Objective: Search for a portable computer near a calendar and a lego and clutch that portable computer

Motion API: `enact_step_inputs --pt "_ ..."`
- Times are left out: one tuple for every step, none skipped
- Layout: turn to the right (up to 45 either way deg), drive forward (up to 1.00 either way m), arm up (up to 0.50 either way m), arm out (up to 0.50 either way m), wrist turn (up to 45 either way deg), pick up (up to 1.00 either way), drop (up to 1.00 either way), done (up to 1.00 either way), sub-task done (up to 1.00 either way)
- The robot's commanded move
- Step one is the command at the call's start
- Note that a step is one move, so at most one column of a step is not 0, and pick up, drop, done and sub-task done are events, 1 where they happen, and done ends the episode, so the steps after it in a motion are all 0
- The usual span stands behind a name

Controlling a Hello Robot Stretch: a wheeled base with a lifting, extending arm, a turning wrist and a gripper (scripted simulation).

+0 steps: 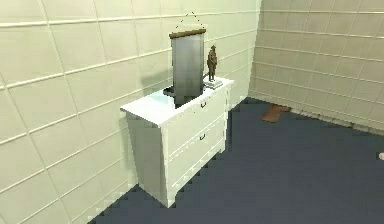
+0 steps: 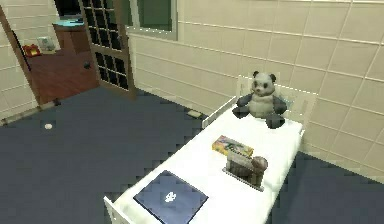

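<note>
The portable computer [image 2: 170, 197] lies closed and flat on the near end of the white bed [image 2: 290, 150]. Its long axis runs across the bed, from the arm side view's upper left to lower right. I cannot tell the claw's state.

No text, number or sign can be read anywhere. The dark blue laptop [image 2: 170, 197] on the bed [image 2: 205, 160] bears a pale mark at the middle of its lid, and the flat box [image 2: 232, 146] farther up the bed carries coloured print, both too small to make out. The hanging sheet [image 1: 188, 65] above the white dresser [image 1: 185, 140] shows a plain grey face
</note>
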Motion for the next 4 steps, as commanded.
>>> enact_step_inputs --pt "0.0 0.00 0.00 0.26 0.0 0.00 0.00 0.00 0.00" --pt "0.0 0.00 0.00 0.00 45.0 0.00 0.00 0.00 0.00" --pt "0.0 0.00 0.00 0.00 45.0 0.00 0.00 0.00 0.00" --pt "0.0 0.00 0.00 0.00 45.0 0.00 0.00 0.00 0.00"
